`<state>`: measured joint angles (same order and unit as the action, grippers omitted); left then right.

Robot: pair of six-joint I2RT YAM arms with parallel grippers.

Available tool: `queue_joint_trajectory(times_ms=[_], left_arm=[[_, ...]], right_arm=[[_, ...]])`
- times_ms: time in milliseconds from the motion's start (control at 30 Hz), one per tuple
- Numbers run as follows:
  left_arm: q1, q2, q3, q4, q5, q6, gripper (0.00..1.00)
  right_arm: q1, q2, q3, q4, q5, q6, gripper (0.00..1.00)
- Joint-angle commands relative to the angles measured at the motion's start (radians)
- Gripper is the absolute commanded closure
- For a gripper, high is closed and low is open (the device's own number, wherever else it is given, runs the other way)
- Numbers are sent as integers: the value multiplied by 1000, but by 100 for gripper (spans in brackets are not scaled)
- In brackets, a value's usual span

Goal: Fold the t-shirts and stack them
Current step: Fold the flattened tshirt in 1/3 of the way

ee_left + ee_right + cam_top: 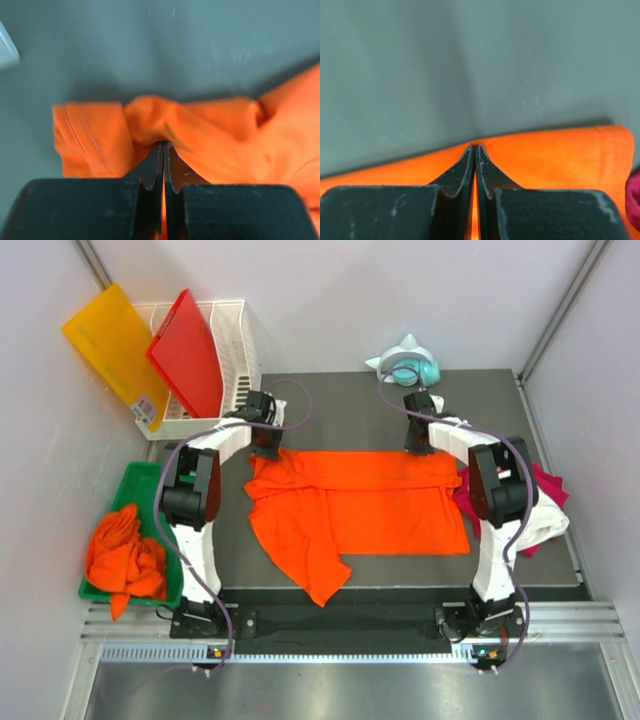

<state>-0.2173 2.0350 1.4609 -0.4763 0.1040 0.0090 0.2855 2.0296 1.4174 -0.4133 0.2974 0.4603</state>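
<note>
Left pincer (pixel 163 145) and right pincer (pixel 473 147), both clamped on the orange t-shirt (pixel 360 502).
I see it spread mid-surface (pixel 330 405), long axis running left to right, one flap trailing toward the near edge. Each pincer pinches its far edge. The sticker (pixel 150 408) on the yellow board (pixel 105 340) is unreadable. My right arm (pixel 495 490) hides part of the magenta t-shirt (pixel 552 488).
</note>
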Motion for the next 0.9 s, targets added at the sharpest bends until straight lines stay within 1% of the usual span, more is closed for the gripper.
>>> queue_joint_trajectory(times_ms=[0,67,367,467,600,667,700,733,767,867], left_arm=[[-4,80,110,-65,-32,-4,100],[-4,93,139,-73,-35,0,100],[-2,165,234,-119,-73,8,100],[-1,200,305,-153,-87,11,100],[1,257,407,-188,-95,23,100],[-1,274,437,-206,-95,28,100],[-1,289,464,-212,-125,31,100],[1,295,473,-216,-135,29,100],[1,303,483,-217,-139,29,100],[1,309,500,-208,-158,26,100]], right_arm=[[12,76,115,-79,-24,-9,99],[12,109,141,-105,-26,-14,99],[-3,162,196,-157,-49,-22,100],[-14,179,232,-177,-50,-15,100],[-20,114,198,-104,-40,-15,100],[-19,41,161,-44,-50,-14,97],[-17,17,149,-26,-60,-14,93],[-13,-30,135,-10,-60,-14,84],[-8,-52,115,10,-64,-15,81],[10,-109,92,5,-81,-20,78]])
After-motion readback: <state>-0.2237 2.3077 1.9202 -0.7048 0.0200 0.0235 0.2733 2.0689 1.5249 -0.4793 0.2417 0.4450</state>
